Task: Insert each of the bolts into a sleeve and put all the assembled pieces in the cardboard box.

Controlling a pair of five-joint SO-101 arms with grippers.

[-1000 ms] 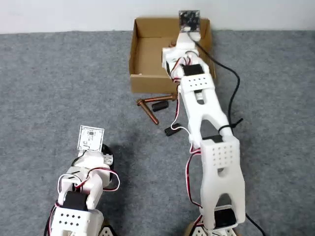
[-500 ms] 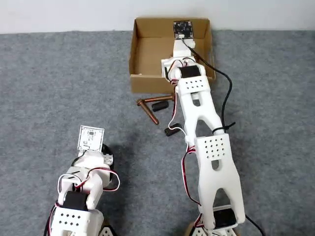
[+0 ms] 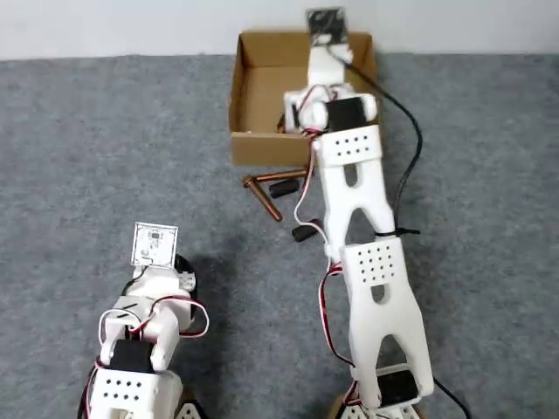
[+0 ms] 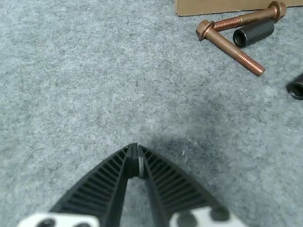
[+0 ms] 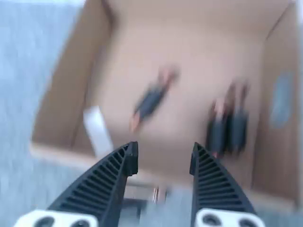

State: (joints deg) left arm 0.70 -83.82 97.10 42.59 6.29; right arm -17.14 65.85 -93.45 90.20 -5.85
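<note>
Nearest the arms' bases, the left pincer (image 4: 136,158) hangs low over the grey worktop (image 3: 105,157), its ribbed jaws pressed together on nothing. Beyond it, a loose sleeve (image 3: 303,233) lies just beside the right arm's forearm. A little farther on, a slanted bolt (image 3: 265,200) and a level bolt (image 3: 286,175) form a shallow V. The level bolt runs along the front wall of the cardboard box (image 3: 262,100), and a second sleeve (image 3: 284,187) rests inside the V, just beside it. Farthest out, the right pincer (image 5: 164,150) hovers above the box, jaws spread and empty. On the box floor below lie what look like three assembled pieces, blurred: a lone piece (image 5: 151,101) near the middle and a pair (image 5: 227,127) side by side close to one wall.

The drop looks done, so I judge the step in hand to be fetching the last two sets. The right arm should rise until its fingertips clear the rim before it swings away, or it may catch the front wall and shove the box onto the level bolt. The slanted bolt seems the better first pick, since most of its shank lies free. Pinch it across the shank near the head, so the threaded end stays bare for a sleeve. Come down square, because a glancing touch could roll it into the second sleeve. The left pincer must open first, then hold a sleeve by its outside with the bore in line with the bolt.
</note>
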